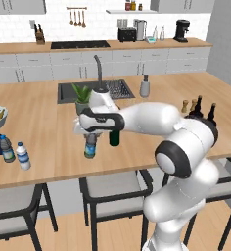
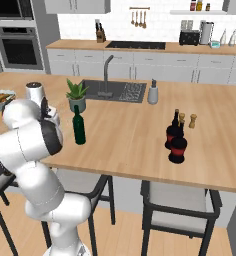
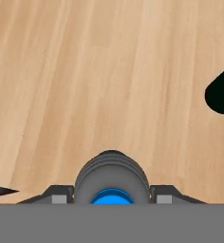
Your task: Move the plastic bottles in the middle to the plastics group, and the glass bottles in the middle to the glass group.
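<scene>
While the gripper point(image 1: 91, 135) clamps the blue-capped clear plastic bottle point(image 1: 90, 146) mid-counter, the white one point(image 1: 23, 156) with a blue cap already stands by the plastics group point(image 1: 2, 145) far left; the tall green wine bottle point(image 2: 79, 126) remains unmoved.

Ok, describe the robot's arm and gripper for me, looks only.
The arm is glossy white, built of rounded, bulbous segments with dark grey to black rings at the joints. The hand is white with a black band along its side. The gripper has two small dark finger tips with paler grey pads. No cables show.
</scene>
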Controlling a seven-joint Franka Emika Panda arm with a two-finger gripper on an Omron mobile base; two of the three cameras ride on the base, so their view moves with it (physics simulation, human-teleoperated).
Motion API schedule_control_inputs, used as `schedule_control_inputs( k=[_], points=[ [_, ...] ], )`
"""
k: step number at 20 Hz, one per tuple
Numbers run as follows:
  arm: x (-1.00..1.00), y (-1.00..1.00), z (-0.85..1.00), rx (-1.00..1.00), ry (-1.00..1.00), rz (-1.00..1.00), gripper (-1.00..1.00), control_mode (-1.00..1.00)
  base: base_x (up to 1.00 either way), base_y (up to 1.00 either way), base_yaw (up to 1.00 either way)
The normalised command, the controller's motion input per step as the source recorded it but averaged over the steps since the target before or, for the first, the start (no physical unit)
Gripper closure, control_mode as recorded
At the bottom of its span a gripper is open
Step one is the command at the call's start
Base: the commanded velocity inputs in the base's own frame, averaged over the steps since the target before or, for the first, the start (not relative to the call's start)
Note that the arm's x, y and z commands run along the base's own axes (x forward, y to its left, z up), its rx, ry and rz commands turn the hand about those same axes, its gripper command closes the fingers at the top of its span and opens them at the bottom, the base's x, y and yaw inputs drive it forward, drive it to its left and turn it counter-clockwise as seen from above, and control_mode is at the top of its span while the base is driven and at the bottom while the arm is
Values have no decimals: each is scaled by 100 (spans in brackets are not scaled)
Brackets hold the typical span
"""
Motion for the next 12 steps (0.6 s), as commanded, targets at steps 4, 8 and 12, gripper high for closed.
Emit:
schedule_control_inputs(
  k=[4, 8, 12],
  points=[
    [-34, 76, 28, 0, -11, 28, 100, -100, 0, 0, 0],
    [-4, 93, 13, 0, -4, 20, 100, -100, 0, 0, 0],
    [8, 92, 18, 0, 0, 14, 100, -100, 0, 0, 0]
  ],
)
